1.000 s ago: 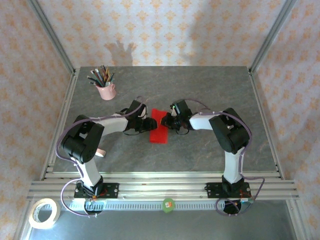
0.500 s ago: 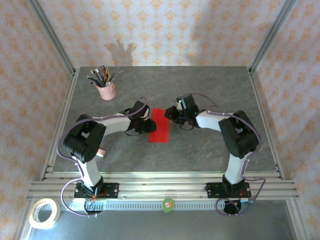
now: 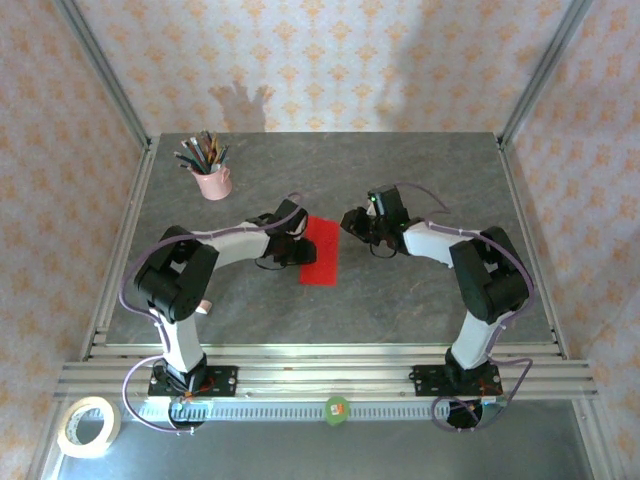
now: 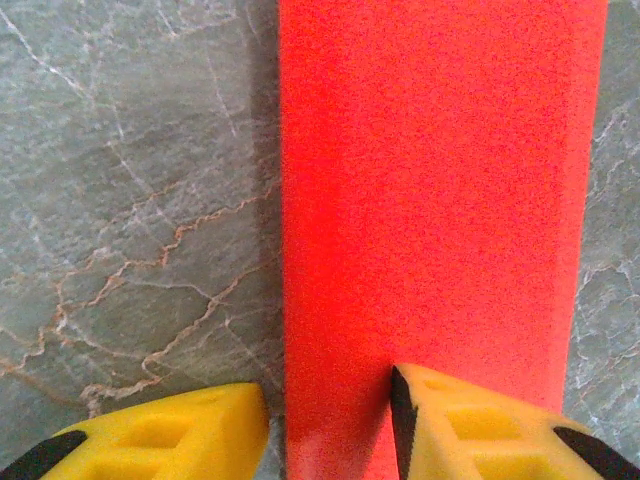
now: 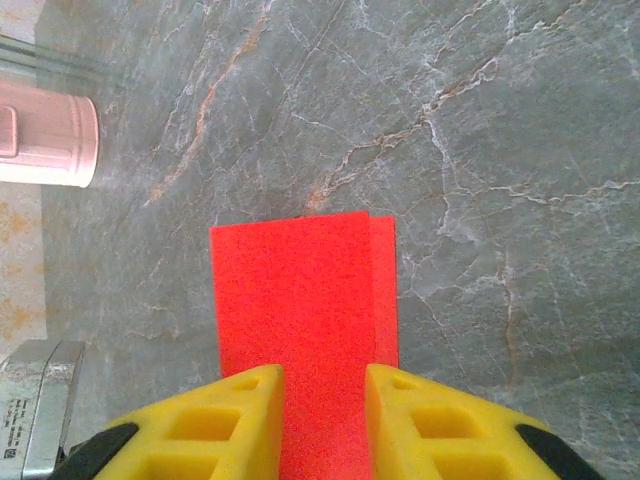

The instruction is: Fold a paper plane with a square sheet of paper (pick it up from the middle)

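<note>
Looking down at the worktop (image 3: 420, 300), I see the paper plane (image 3: 320, 250) is for now only a long red strip, folded over on itself and lying flat between the two sets of fingers. The left fingers (image 4: 480, 430) stand moderately apart and hold nothing. They straddle one long edge of the strip, one finger over the red and the other over bare stone just beside it, which looks to me like a way to pin or catch that edge for the next crease. The right fingers (image 5: 200, 430) are only narrowly parted and empty. They hover near one corner of the strip, not touching it as far as I can tell. From their side one layer peeps out past the other, so the fold isn't quite square. My guess is they hang off so the left side can work. A pink cup (image 3: 212, 182) stands well beyond the left fingers, out of the way.
</note>
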